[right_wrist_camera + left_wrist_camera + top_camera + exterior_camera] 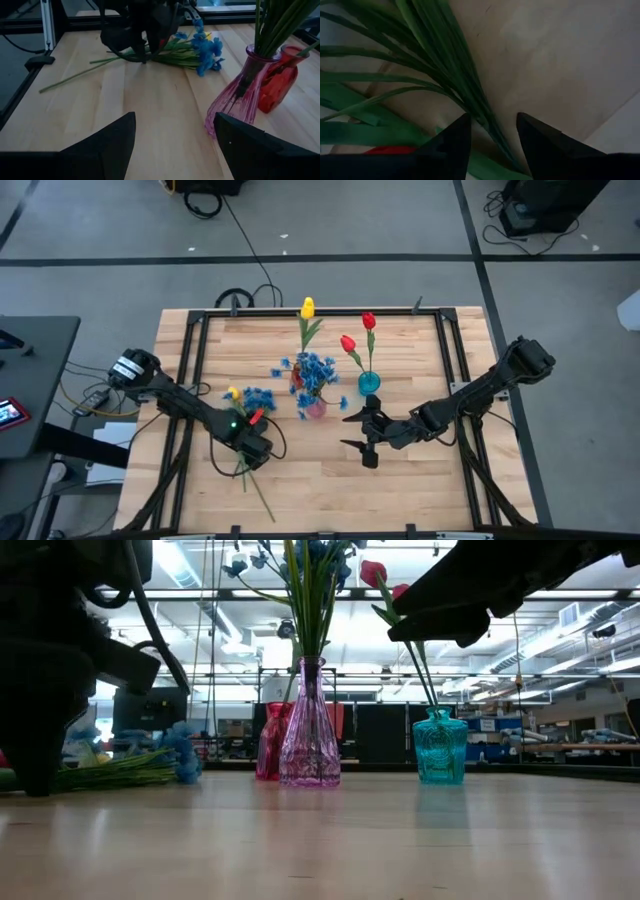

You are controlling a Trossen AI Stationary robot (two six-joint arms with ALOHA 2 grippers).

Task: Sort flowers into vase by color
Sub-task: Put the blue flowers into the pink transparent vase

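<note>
Flowers, unsorted remainder, lie flat in a bundle on our desk beneath our left claw, fingers apart astride green stems for a pick, while our right claw waits spread near pink vase.

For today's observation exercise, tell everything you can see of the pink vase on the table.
The pink vase is clear, ribbed glass by its look, with a wide base narrowing to a slim neck. It stands upright on the wooden table, near the middle, holding green stems topped with blue blossoms. A red vase stands close behind it; whether they touch cannot be told. The teal vase stands apart from it. Neither gripper touches it.
</note>
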